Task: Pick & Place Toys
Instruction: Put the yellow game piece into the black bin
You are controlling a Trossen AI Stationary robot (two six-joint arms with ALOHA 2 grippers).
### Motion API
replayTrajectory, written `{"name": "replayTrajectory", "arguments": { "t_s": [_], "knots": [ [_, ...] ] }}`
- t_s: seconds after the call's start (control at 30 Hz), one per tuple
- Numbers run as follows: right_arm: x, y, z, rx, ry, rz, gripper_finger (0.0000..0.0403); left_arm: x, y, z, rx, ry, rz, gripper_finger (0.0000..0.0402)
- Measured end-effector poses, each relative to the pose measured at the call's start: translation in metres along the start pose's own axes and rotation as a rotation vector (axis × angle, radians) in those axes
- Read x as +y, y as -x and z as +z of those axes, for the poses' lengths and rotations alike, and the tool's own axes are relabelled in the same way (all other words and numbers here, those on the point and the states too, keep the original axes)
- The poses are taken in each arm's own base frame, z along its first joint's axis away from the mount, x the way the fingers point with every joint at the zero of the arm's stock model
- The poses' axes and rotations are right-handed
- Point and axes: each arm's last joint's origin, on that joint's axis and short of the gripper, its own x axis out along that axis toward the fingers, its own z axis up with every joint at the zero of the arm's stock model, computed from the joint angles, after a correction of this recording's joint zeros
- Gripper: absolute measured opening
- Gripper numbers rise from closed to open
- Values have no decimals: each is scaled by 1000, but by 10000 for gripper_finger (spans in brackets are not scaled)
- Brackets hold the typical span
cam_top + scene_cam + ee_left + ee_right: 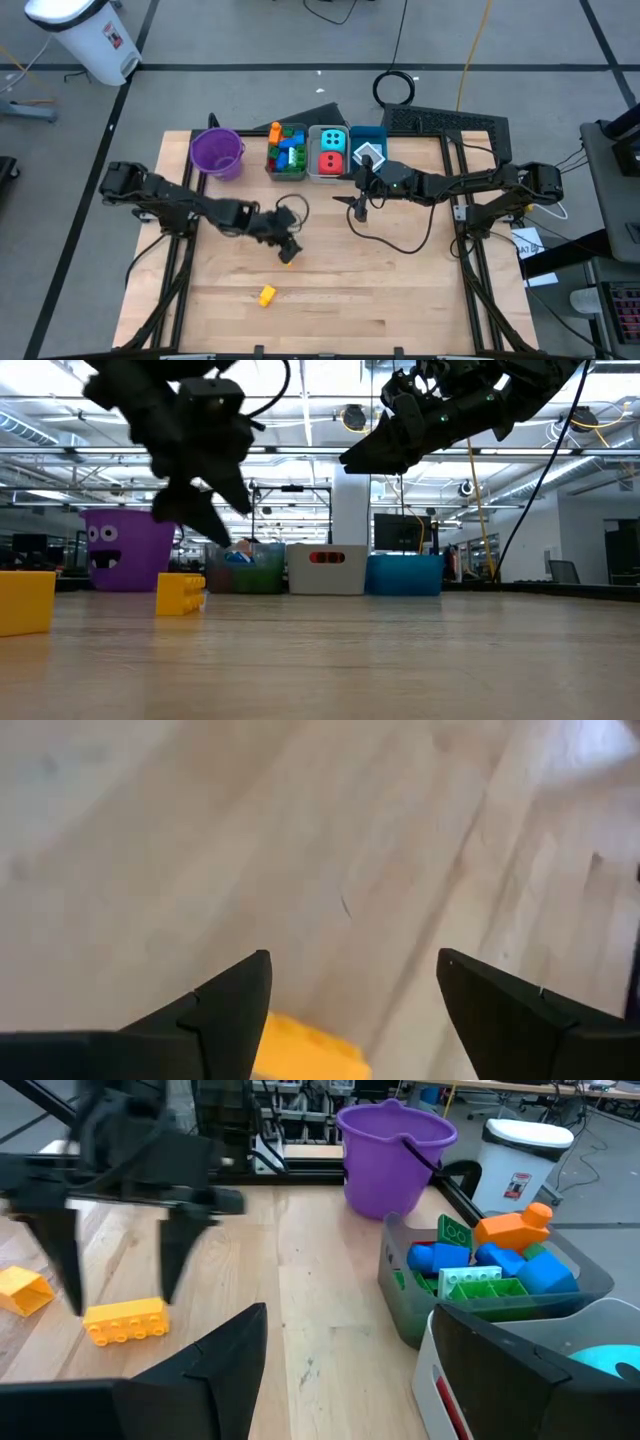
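A yellow brick (125, 1321) lies flat on the wooden table, left of centre; it also shows in the high view (290, 257) and the low view (180, 594). My left gripper (120, 1295) is open and points down, still well above this brick; I see no touch. In the left wrist view the brick (310, 1055) shows between the fingers. A second yellow brick (266, 295) lies nearer the front edge. My right gripper (358, 210) is open and empty, raised over the table in front of the bins.
At the far edge stand a purple bucket (217, 152), a grey bin (272, 165) holding several coloured bricks, a white bin (318, 175) holding a cyan die and a red die, and a blue bin (378, 133) holding white flat pieces. Cables trail under both arms.
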Motion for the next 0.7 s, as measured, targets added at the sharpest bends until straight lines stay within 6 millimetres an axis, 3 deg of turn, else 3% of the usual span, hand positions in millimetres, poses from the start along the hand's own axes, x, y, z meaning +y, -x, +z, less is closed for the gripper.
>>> {"name": "replayTrajectory", "arguments": {
  "t_s": [0.23, 0.4, 0.7],
  "knots": [
    [0, 0, 0, 0, 0, 0, 256, -15, 3, -29, -18, 141, 95, 279],
    [0, 0, 0, 0, 0, -1, 256, -25, 0, -48, -12, 110, 116, 267],
    [0, 0, 0, 0, -3, -2, 256, -21, -28, -66, 15, 136, 211, 261]
  ]
}}
